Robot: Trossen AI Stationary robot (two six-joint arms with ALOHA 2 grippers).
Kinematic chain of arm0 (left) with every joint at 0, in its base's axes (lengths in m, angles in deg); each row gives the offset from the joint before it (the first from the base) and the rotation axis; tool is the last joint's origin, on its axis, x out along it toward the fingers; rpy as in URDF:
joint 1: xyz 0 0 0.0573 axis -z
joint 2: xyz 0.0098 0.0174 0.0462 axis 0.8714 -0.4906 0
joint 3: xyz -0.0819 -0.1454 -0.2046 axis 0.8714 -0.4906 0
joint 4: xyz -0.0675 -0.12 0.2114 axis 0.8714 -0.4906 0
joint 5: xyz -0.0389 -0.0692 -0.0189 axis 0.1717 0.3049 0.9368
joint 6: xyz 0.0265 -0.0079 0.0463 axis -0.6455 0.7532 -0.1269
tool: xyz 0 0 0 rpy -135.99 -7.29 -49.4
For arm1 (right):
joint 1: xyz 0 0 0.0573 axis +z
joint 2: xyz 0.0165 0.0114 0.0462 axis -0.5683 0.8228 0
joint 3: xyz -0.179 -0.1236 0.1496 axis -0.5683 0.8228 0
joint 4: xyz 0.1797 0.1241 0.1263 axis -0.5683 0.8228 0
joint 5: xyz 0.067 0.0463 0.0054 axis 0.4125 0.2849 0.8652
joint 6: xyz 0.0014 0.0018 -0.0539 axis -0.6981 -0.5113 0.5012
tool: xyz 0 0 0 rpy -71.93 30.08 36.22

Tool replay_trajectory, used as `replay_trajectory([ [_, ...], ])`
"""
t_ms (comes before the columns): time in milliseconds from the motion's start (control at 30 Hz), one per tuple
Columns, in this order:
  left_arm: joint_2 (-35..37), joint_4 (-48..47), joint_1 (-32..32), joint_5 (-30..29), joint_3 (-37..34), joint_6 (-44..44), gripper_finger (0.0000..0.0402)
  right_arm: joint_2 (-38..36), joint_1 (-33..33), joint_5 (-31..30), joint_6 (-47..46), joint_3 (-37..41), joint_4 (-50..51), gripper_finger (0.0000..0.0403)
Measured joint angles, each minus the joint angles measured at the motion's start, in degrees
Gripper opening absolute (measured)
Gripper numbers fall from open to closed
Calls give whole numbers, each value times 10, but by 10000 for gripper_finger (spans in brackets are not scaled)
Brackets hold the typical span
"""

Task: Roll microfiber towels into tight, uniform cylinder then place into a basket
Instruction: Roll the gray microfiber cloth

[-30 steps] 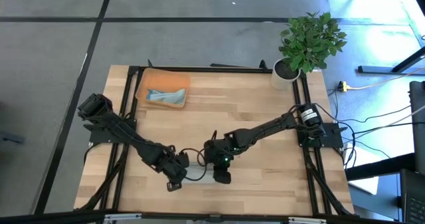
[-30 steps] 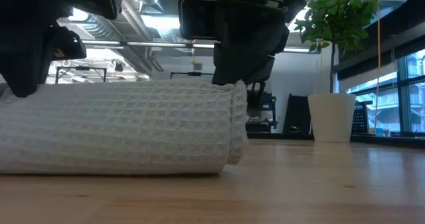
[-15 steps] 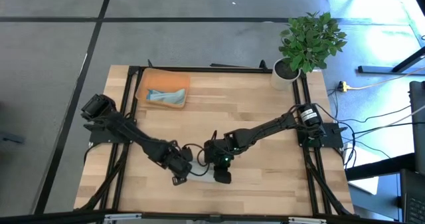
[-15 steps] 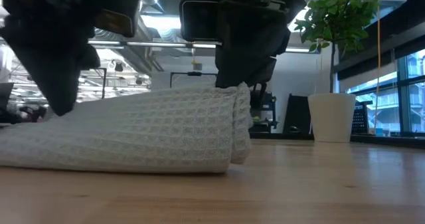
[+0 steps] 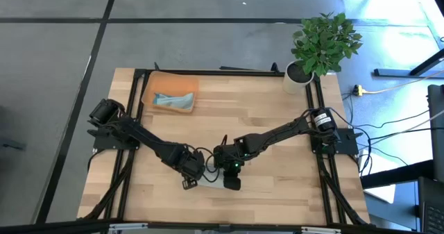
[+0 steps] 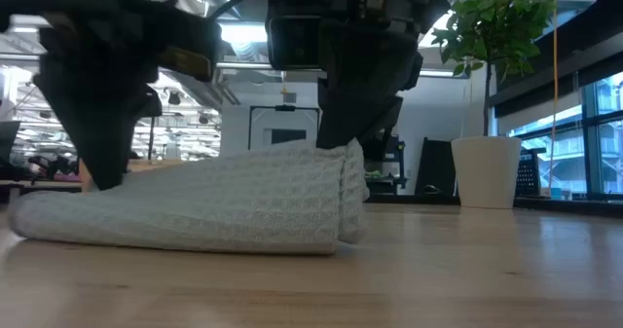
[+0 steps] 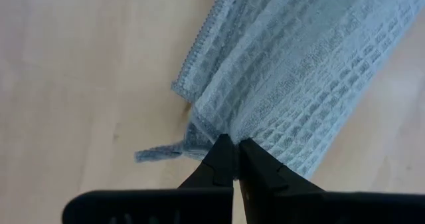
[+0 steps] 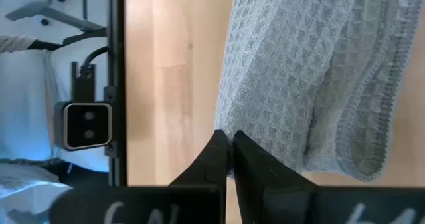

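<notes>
Both end effectors (image 5: 210, 180) on rolled towel (image 6: 195, 206)

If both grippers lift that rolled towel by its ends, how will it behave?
The rolled towel is soft waffle-weave cloth, so it will probably sag in the middle. One end already shows loose layers, so it may unroll. It looks light and is unlikely to slip from shut grippers.

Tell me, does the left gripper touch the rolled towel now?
Touching. In the left wrist view the left gripper, shut, has its tips pressed into the edge of the towel, with no gap between them.
</notes>
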Motion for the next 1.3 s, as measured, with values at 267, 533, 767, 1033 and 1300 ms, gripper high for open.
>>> replay_trajectory([
  [267, -36, -3, -26, 12, 1, -29, 0, 0, -2, -14, -6, 0, 0, 12],
  [533, -49, -2, -29, 37, 1, -33, 0, 0, -1, -47, -2, 0, 6, 12],
  [767, -49, -4, -22, 55, 0, -47, 0, 0, -1, -92, -6, 0, 7, 12],
  [1033, -50, -4, -21, 61, 0, -82, 0, 0, -17, -139, -8, 0, 19, 12],
  [1300, -50, -4, -21, 61, 0, -88, 0, 1, -36, -202, -8, 0, 32, 12],
])
